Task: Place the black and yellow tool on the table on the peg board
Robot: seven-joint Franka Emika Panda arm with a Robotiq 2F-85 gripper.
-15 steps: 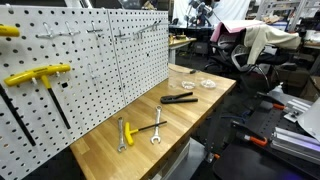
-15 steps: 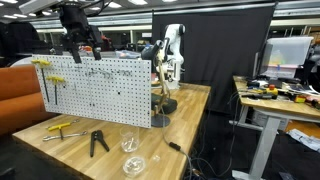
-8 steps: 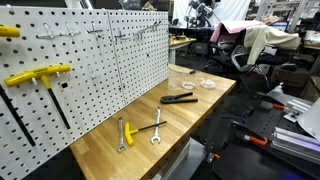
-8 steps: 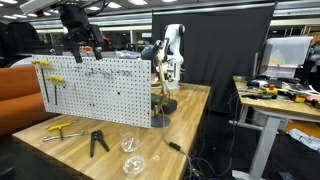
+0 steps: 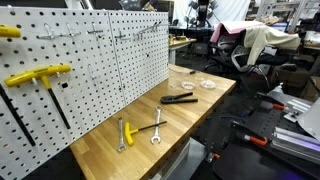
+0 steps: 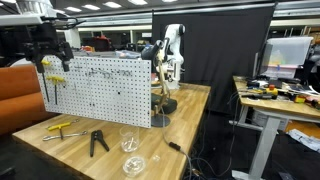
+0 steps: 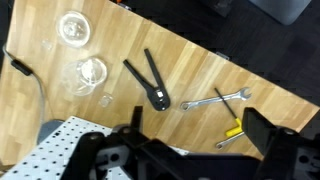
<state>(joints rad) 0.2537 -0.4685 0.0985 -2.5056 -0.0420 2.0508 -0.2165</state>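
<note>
The end effector has shifted along the top edge of the peg board, away from the arm base. In the wrist view its jaws stand apart and empty. The black and yellow tool lies on the counter beside a wrench, not grasped. Judged status: approach phase, pickup pending. No legible brand, label or writing is visible.

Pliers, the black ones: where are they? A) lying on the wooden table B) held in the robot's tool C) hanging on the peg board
A: the pliers lie flat on the wooden table, in front of the peg board.
</note>
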